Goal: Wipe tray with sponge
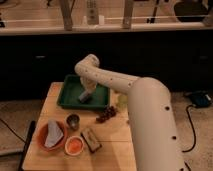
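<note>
Wooden table (116,136) | arm (116,83) bent down — gripper (85,93) in tray (69,93) | fingers clamp sponge (83,98)

Single view only. I look from high up beside the arm (147,120), facing down and forward across the table (112,137) toward the far windows (40,12). Medium range. Gripper (85,95) sits inside the tray (70,92), centre-left.

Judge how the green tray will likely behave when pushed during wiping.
The tray looks shallow and plastic, so probably light; it may slide on the smooth wooden table. Wide and flat, it is unlikely to tip. The pincer is down inside it at the sponge.
</note>
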`<state>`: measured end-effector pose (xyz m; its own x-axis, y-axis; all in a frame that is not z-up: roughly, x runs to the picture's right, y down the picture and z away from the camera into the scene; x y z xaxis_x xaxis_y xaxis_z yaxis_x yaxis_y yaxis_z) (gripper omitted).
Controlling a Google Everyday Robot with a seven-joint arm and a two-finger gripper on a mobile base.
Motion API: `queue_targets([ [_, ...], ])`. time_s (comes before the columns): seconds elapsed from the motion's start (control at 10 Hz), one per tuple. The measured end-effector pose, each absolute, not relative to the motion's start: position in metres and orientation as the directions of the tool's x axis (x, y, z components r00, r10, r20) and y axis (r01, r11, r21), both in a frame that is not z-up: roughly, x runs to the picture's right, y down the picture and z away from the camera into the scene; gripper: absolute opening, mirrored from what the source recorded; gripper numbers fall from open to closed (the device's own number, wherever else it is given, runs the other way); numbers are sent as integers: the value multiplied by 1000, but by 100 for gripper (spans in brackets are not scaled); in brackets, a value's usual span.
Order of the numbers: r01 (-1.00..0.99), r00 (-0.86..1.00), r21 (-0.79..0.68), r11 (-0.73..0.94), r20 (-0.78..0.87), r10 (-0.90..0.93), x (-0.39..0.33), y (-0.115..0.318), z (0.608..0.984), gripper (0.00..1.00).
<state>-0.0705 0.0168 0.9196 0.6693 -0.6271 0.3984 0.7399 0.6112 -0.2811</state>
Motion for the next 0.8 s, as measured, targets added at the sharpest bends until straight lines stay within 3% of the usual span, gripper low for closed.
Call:
queue_targets([
  [0.3,704,709,-323,633,368,-601,-7,12,923,3],
  [0.8,694,717,-306,651,369,-591,-3,-15,933,3],
])
